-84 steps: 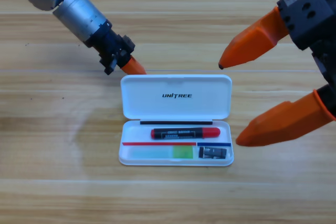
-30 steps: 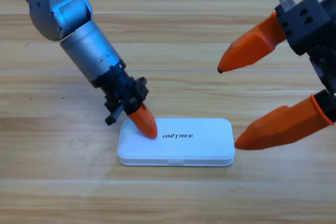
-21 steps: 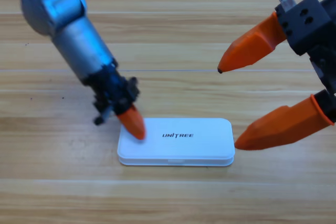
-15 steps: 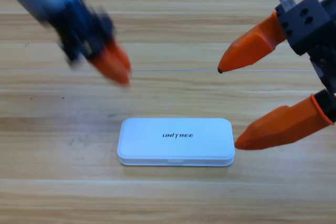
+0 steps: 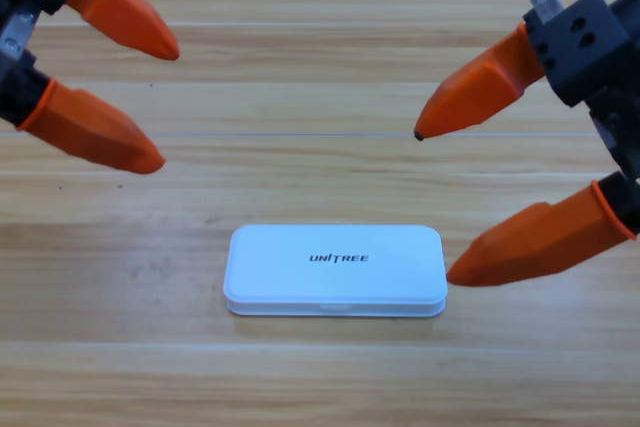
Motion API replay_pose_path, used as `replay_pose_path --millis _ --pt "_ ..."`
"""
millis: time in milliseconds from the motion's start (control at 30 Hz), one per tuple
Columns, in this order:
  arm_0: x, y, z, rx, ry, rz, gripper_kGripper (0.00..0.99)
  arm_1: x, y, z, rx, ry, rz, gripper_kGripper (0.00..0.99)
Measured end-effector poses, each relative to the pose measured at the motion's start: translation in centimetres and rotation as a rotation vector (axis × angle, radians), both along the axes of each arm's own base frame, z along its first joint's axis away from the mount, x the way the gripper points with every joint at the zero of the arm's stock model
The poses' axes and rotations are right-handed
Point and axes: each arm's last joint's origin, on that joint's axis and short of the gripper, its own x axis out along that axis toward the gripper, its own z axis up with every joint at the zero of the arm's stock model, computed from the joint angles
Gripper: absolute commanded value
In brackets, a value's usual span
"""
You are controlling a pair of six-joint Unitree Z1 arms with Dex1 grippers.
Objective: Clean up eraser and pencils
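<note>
Left gripper [image 5: 165, 107] sits at the upper-left corner with its two orange jaws spread apart and nothing between them; we read that as a parked pose, well clear of the case. Right gripper [image 5: 432, 205] hangs at the right edge, jaws also wide apart and empty, lower tip just beside the case's right end but, as far as we can tell, not touching it. Neither one is gripping or pressing anything.

White case [image 5: 335, 270] lies flat on the wooden table [image 5: 320, 377], below centre, lid shut, logo facing up. We see no eraser and no pencils anywhere on the table top. With the lid down we cannot see inside, so we can't confirm where they are; our judgement is that they are in the case, since nothing loose is left out and a closed lid fits a finished tidy-up.

We judge the task as done or at its very end. Both grippers being open and off to the sides fits that: nothing left to hold, and the case sits unobstructed in the middle. Only small risk we see is the right lower jaw nudging the case if that arm moves inward.
</note>
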Motion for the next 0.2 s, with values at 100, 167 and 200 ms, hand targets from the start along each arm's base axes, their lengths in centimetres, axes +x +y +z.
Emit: replay_pose_path --millis 100,167,200 --pt "-0.15 0.05 0.17 -0.007 -0.002 0.005 0.99 0.0 0.0 0.0 0.0 0.0 0.0 0.959" --pt "-0.38 0.26 0.39 -0.007 -0.014 0.012 0.99 0.0 0.0 0.0 0.0 0.0 0.0 0.959" --pt "-0.46 0.34 0.46 -0.005 -0.019 0.016 0.99 0.0 0.0 0.0 0.0 0.0 0.0 0.959"
